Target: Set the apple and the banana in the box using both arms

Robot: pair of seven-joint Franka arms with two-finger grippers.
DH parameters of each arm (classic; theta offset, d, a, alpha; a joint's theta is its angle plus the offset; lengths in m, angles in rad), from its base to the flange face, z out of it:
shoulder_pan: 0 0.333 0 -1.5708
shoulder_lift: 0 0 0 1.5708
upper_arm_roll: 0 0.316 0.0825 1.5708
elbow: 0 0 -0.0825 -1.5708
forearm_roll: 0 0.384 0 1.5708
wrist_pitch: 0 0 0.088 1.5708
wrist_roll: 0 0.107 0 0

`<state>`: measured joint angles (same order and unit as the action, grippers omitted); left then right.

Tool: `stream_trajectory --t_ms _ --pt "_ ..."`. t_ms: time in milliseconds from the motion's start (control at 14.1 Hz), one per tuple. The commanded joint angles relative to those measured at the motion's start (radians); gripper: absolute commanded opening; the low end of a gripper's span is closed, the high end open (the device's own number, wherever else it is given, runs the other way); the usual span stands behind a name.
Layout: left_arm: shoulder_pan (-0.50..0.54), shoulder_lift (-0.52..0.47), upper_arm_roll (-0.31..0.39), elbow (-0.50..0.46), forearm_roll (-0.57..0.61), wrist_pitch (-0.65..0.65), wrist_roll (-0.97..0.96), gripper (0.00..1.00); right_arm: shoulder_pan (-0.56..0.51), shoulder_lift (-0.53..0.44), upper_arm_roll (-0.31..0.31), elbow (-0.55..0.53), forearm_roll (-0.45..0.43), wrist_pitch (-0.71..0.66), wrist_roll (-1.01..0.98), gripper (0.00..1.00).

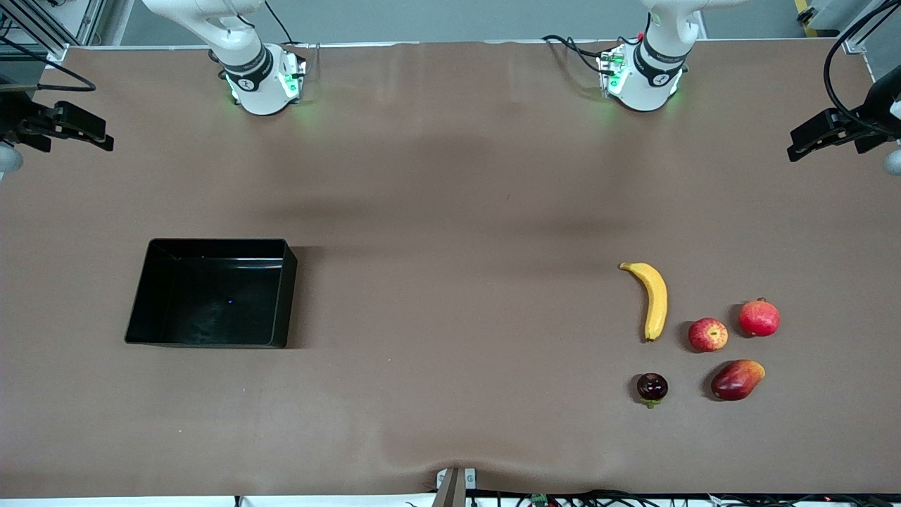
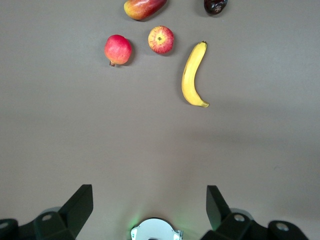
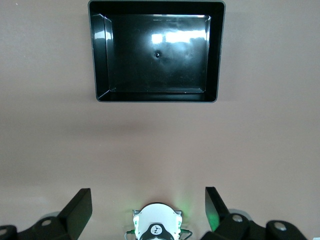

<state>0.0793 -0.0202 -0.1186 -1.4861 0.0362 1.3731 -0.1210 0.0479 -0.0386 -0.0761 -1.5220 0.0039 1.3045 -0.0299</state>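
Observation:
The yellow banana (image 1: 654,301) and the red-and-yellow apple (image 1: 707,334) lie side by side on the brown table toward the left arm's end. Both show in the left wrist view, banana (image 2: 191,75) and apple (image 2: 161,39). The black box (image 1: 285,296) stands empty toward the right arm's end and shows in the right wrist view (image 3: 99,60). My left gripper (image 2: 150,192) is open and empty, high over bare table near its base. My right gripper (image 3: 148,195) is open and empty, high over bare table near its base. Both hands show in the front view.
A plain red fruit (image 1: 759,317) lies beside the apple. A red-orange mango-like fruit (image 1: 736,379) and a dark round fruit (image 1: 652,387) lie nearer the front camera. My black grippers (image 1: 63,127) (image 1: 838,130) stick in at both table ends.

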Motion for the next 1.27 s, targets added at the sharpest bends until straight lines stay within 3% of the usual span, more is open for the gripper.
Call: stream_trajectory --t_ms 0,636,1202 --pt "0.005 0.002 -0.004 0.012 0.005 -0.016 0.004 1.0 -0.003 0.009 0.002 0.022 0.018 -0.007 0.011 1.0" --pt "-0.003 0.069 -0.004 0.018 0.005 0.001 -0.002 1.0 -0.016 0.025 0.002 0.022 0.016 0.015 0.002 1.0" --pt "0.007 0.259 0.002 -0.04 0.027 0.275 -0.046 1.0 -0.075 0.123 0.002 0.022 0.016 0.105 -0.011 1.0"
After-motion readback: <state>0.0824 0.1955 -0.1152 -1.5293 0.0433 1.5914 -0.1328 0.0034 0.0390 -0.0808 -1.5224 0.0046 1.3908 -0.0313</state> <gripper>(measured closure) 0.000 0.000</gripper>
